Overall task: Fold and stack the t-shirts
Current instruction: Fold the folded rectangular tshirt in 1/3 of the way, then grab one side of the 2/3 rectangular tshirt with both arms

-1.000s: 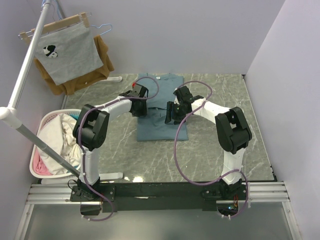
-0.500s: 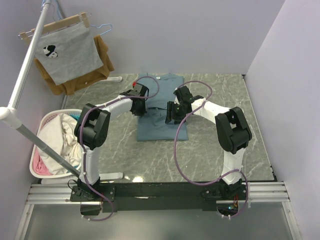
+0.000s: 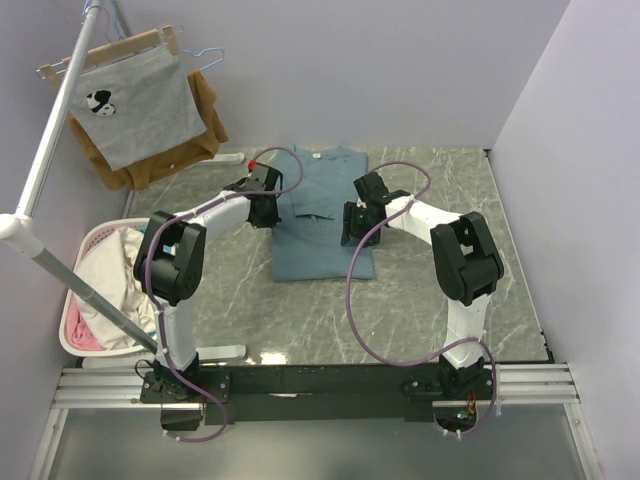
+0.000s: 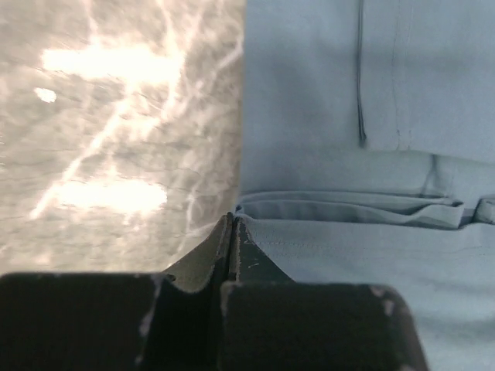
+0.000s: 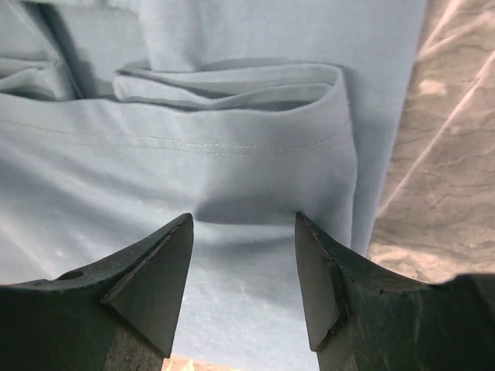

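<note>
A dusty teal-blue t-shirt [image 3: 322,215] lies partly folded in the middle of the marble table, neck label toward the back wall. My left gripper [image 3: 263,206] is at its left edge. In the left wrist view the gripper [image 4: 232,222] is shut, its tips touching the corner of a folded layer of the t-shirt [image 4: 348,154]; no cloth shows between them. My right gripper [image 3: 352,222] is over the shirt's right side. In the right wrist view the gripper [image 5: 244,224] is open, both fingertips [image 5: 179,232] pressed down on the t-shirt [image 5: 232,162] just below its folded-up bottom hem.
A white laundry basket [image 3: 72,300] holding more clothes stands at the table's left. Behind it a rack pole [image 3: 45,160] carries a hanger with a grey printed shirt [image 3: 135,105] and a brown garment [image 3: 208,118]. Walls close off the back and right.
My left gripper has shut and slid left, from over the shirt to its left edge. The right gripper has shifted slightly and stays open.
</note>
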